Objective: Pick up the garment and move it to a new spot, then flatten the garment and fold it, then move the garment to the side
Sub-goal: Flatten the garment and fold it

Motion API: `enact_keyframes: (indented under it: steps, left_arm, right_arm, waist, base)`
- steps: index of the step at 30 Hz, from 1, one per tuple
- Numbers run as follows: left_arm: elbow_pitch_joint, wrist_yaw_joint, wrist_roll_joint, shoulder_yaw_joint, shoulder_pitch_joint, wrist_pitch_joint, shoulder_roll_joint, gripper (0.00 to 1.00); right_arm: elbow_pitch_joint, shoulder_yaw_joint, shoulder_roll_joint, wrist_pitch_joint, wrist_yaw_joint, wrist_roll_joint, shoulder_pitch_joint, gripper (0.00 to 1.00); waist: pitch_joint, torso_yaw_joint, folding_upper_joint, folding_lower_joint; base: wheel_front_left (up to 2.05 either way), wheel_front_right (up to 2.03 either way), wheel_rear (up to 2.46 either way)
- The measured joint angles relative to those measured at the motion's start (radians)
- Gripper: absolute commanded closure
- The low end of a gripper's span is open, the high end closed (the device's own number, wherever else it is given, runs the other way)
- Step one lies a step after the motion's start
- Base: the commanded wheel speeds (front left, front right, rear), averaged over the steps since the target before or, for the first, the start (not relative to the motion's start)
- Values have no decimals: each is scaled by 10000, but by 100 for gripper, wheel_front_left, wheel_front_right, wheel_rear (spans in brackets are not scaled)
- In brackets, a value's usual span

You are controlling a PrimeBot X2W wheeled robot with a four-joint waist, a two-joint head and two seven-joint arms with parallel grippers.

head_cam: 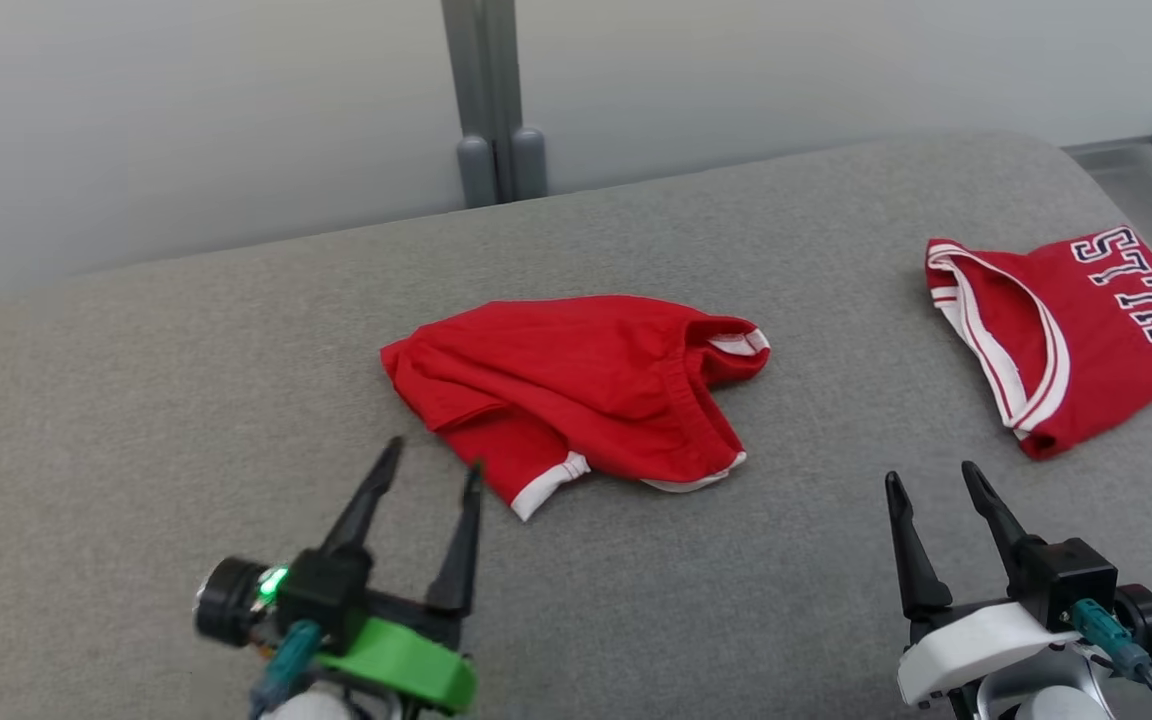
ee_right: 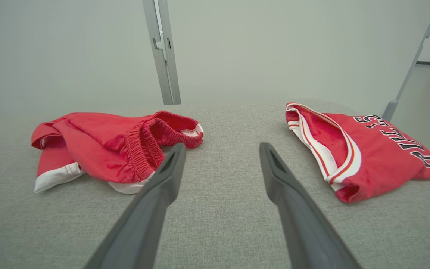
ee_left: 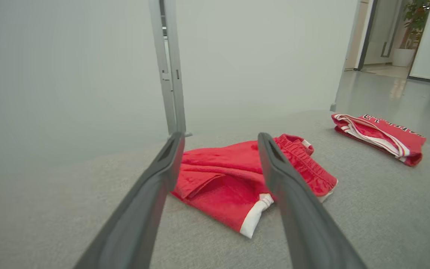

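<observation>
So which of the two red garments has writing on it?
The folded red jersey on the right, lettered BULLS; the crumpled red shorts in the middle show only plain white trim.

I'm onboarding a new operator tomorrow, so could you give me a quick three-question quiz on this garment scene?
1. True or false: the left gripper is shut on the crumpled red shorts.
2. Which lies on the right gripper's side of the grey cushion? A) the shorts B) the folded Bulls jersey C) a towel
3. Fill in: both grippers' jaws stand ____.
Key: 1 false; 2 B; 3 open.
</observation>
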Motion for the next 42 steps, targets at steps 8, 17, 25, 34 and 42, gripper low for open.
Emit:
enact_keyframes:
  steps: [8, 17, 25, 34, 42]
  left_arm:
    - [1221, -23, -589, -3645, -3355, 1555, 370, 0]
    - [3003, -29, -1417, -6063, -5690, 3298, 725, 0]
    - [4385, -29, -1747, -6863, -6582, 3862, 982, 0]
    - [5908, 59, -1858, -7022, -6824, 5124, 1041, 0]
    - [6000, 44, -2146, -7285, -6879, 5258, 1024, 35]
  right_arm:
    - [-245, 393, 0, 0, 0, 445, -500, 0]
    - [-291, 397, -12, 0, 0, 947, -587, 0]
    - [-253, 399, -12, 0, 0, 1074, -597, 0]
    - [-171, 491, -6, 0, 0, 1114, -727, 0]
    - [-127, 474, -6, 0, 0, 1116, -722, 0]
  waist:
    - [613, -1051, 0, 0]
    - [1440, -2409, 0, 0]
    - [1966, -3187, 0, 0]
    - [1918, -3138, 0, 0]
    - [1859, -3053, 0, 0]
  base:
    - [0, 0, 0]
    - [0, 0, 0]
    - [0, 0, 0]
    - [0, 0, 0]
    - [0, 0, 0]
